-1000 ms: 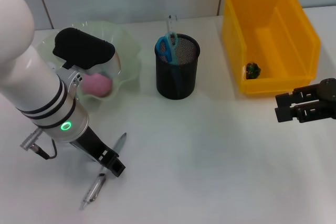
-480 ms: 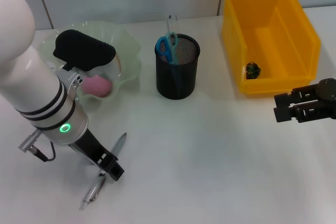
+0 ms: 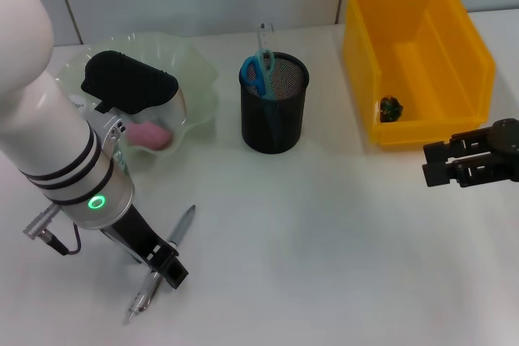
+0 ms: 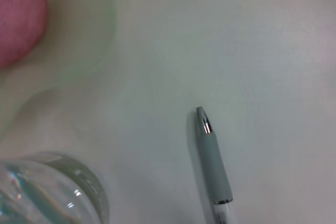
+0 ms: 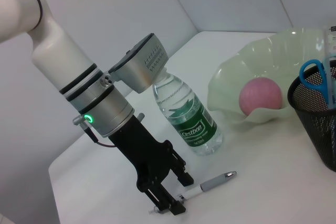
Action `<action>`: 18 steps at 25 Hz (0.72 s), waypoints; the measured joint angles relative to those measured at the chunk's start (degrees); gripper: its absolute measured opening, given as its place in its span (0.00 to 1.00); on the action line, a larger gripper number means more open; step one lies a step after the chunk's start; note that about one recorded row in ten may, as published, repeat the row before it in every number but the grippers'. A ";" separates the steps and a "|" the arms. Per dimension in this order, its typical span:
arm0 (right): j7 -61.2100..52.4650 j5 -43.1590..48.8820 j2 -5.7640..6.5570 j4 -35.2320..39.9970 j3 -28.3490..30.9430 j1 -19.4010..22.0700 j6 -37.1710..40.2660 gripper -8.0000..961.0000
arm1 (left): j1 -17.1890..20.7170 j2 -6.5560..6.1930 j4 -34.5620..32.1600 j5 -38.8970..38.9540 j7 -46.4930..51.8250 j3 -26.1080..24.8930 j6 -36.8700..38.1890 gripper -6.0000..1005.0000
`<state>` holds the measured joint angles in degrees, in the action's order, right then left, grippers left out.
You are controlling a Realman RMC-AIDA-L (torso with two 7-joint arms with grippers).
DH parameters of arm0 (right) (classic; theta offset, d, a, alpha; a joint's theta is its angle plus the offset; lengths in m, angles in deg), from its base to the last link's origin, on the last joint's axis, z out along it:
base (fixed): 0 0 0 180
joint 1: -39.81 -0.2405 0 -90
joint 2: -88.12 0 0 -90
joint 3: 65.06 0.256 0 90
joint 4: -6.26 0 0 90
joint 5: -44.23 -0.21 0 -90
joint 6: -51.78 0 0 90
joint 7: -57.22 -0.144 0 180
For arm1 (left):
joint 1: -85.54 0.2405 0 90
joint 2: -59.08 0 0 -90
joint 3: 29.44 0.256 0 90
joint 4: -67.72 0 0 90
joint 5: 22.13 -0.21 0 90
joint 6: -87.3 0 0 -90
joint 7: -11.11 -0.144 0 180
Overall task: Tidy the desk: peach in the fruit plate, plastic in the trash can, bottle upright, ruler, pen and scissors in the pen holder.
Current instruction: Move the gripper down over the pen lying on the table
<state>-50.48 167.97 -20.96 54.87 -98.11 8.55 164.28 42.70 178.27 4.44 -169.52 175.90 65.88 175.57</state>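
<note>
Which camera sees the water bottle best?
The right wrist view: the water bottle stands upright there, green label showing, behind the left gripper. The left wrist view catches only a clear blurry edge. In the head view the left arm hides it.

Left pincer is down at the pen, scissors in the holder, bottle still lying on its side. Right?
Not quite: the bottle stands upright, per the right wrist view. The rest holds: left pincer is at the pen, scissors sit in the pen holder.
</note>
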 joint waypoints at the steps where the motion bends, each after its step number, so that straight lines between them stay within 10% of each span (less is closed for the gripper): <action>1: -0.02 0.00 -0.05 0.00 0.00 -0.01 0.00 0.66 | 0.01 0.00 -0.01 0.00 0.00 0.02 0.00 0.67; 18: -0.31 0.00 -0.19 0.07 0.09 -0.29 -0.10 0.66 | -1.23 -0.01 -0.96 -0.80 0.00 -0.21 -1.20 0.65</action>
<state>-50.79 167.98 -21.15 54.94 -98.02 8.25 164.18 41.48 178.26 3.49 -170.32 175.90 65.68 174.37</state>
